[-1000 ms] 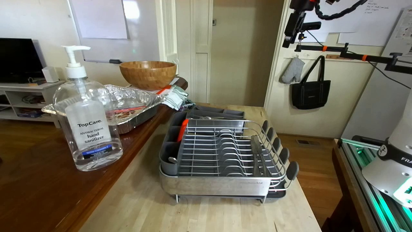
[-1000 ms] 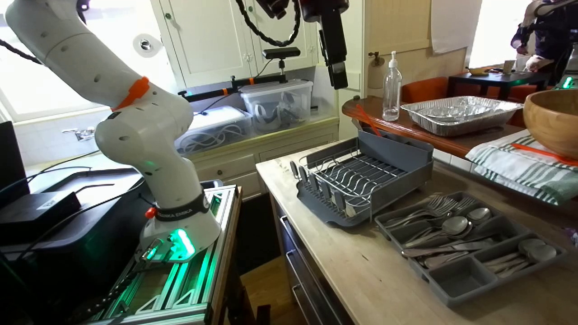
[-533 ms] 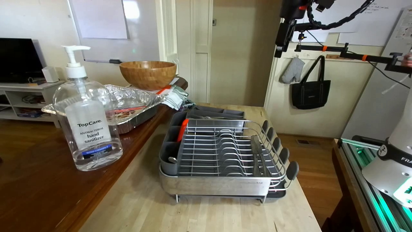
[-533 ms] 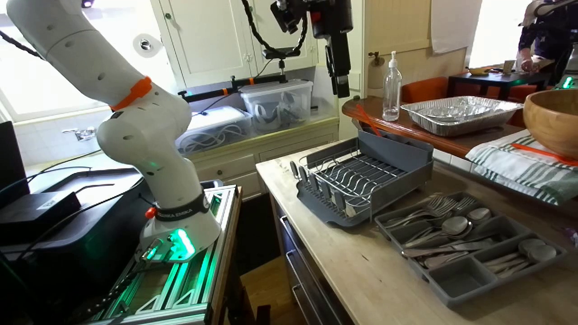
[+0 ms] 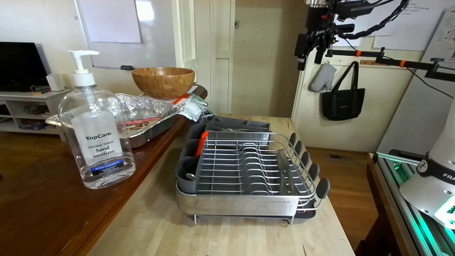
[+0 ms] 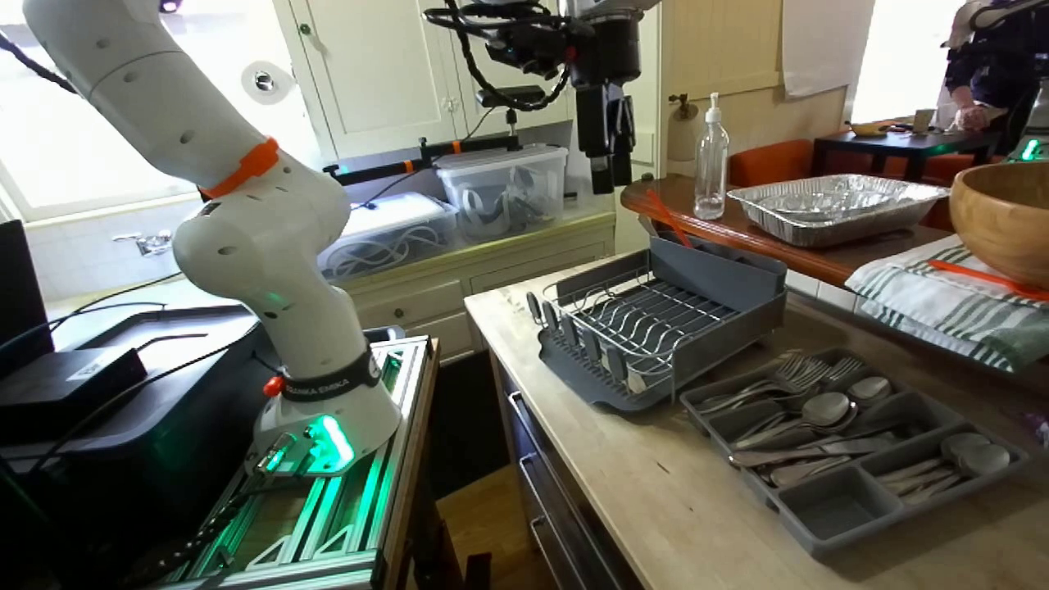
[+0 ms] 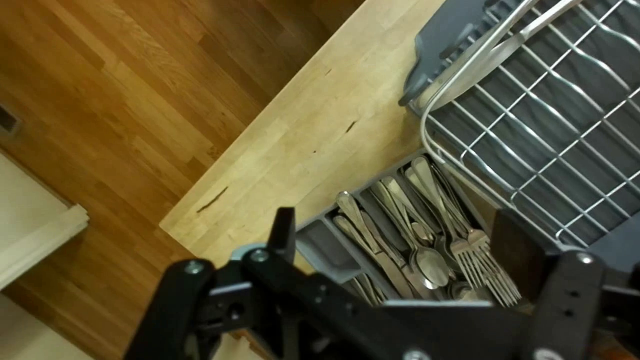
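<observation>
My gripper (image 7: 402, 237) stands open with nothing between its fingers, high above the counter in both exterior views (image 5: 310, 63) (image 6: 611, 179). Below it in the wrist view lies a grey cutlery tray (image 7: 327, 250), its lower part hidden behind the gripper's body. Forks (image 7: 480, 260), spoons (image 7: 432, 267) and knives (image 7: 392, 272) fill separate compartments; a front compartment of the tray (image 6: 836, 508) is bare. Beside the tray sits a metal and grey dish rack (image 6: 729, 344). Two silver knives (image 5: 284, 170) lie on the wires, and a spoon (image 5: 191, 176) rests in the rack's cup.
A raised brown ledge runs along the wooden counter (image 6: 639, 483). On it stand a sanitizer bottle (image 5: 101, 142), a foil pan (image 6: 836, 209), a striped towel (image 6: 959, 303) and a wooden bowl (image 5: 163, 81). A red-orange utensil (image 5: 201, 144) stands in the rack's holder. A camera boom (image 5: 373, 54) extends behind the gripper.
My gripper has come down, and its wrist has turned, so both fingers now show apart in the exterior views. The rack, the cutlery tray and the things on the ledge are where they were.
</observation>
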`<action>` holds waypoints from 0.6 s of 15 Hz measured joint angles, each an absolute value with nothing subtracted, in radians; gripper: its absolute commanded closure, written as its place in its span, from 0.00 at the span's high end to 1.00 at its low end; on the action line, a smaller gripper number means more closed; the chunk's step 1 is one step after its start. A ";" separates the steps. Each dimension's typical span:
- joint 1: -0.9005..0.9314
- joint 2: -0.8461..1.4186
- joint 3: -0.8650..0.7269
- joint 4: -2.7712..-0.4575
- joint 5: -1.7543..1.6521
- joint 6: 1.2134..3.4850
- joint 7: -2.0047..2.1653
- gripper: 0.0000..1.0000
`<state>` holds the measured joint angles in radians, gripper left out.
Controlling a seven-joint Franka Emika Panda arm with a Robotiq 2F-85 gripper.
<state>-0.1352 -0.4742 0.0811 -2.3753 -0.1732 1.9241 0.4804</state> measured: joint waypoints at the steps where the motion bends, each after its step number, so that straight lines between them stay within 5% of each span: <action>1: -0.136 -0.455 0.109 -2.381 -0.173 1.924 0.557 1.00; 9: -0.084 -0.205 0.280 -2.393 -0.124 1.962 1.134 1.00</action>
